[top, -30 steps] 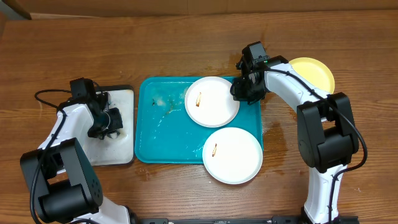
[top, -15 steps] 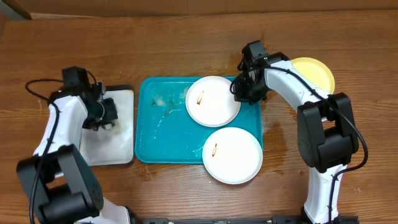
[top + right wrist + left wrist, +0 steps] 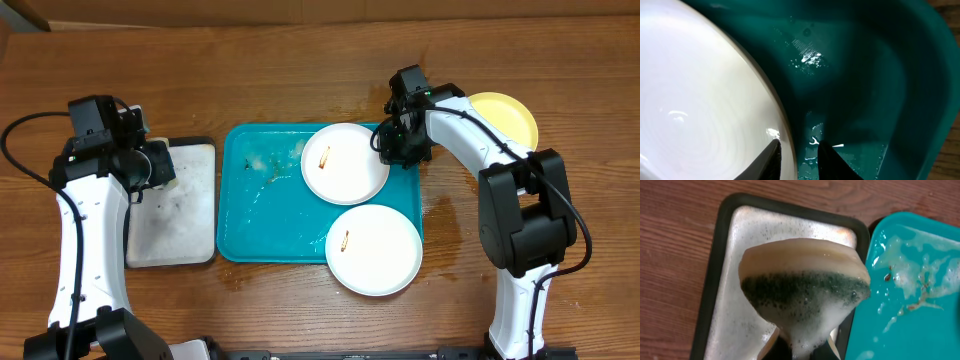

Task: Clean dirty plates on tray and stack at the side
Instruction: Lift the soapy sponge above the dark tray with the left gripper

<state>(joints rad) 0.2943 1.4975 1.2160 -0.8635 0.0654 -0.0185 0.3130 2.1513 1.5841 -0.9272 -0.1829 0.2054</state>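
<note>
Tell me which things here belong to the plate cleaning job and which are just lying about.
Job: upper white plate, lower white plate, yellow plate, teal tray, soapy sponge, black-rimmed white tray.
Lying about: nothing.

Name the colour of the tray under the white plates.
Teal-blue tray, clearest in the overhead view.

Overhead view: bright, even, sharp, with soft shadows. Right wrist view: dim, glare specks on wet teal-blue rectangular plastic tray (image 3: 810,57). Left wrist view: soapy cream-and-green sponge (image 3: 805,295) slightly blurred.
</note>
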